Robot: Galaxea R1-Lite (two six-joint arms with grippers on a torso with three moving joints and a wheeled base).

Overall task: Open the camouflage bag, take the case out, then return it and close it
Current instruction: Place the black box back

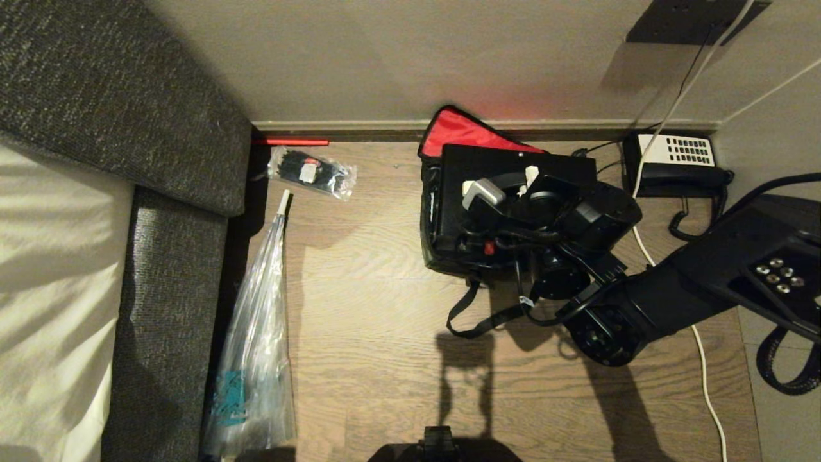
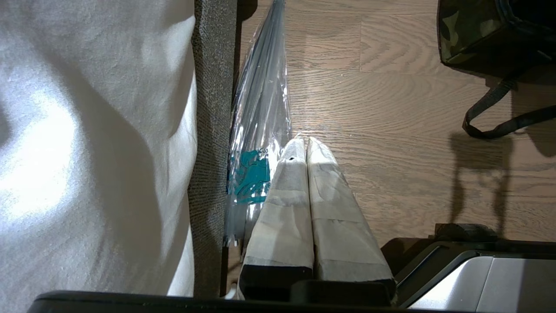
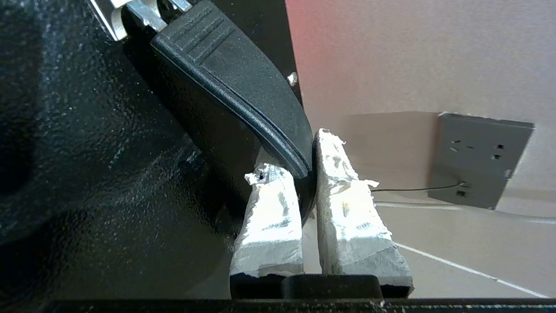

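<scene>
The camouflage bag (image 1: 433, 255) stands open on the wooden floor by the wall, its red lid lining (image 1: 458, 131) leaning back; one corner of it shows in the left wrist view (image 2: 464, 34). The black case (image 1: 513, 160) fills the bag's mouth, and I cannot tell how deep it sits. My right gripper (image 1: 507, 186) hangs over the case. In the right wrist view this gripper (image 3: 297, 154) is shut on the case's black handle (image 3: 243, 87), with the case's grained side (image 3: 87, 152) beside it. My left gripper (image 2: 305, 142) is parked high and shut on nothing.
A black telephone (image 1: 677, 163) with a white cable (image 1: 702, 359) sits right of the bag. A small clear packet (image 1: 312, 172) and a folded plastic umbrella (image 1: 256, 359) lie along the grey upholstered edge (image 1: 173, 256). A bag strap (image 1: 471, 314) trails on the floor. A wall socket (image 3: 482, 161) is behind.
</scene>
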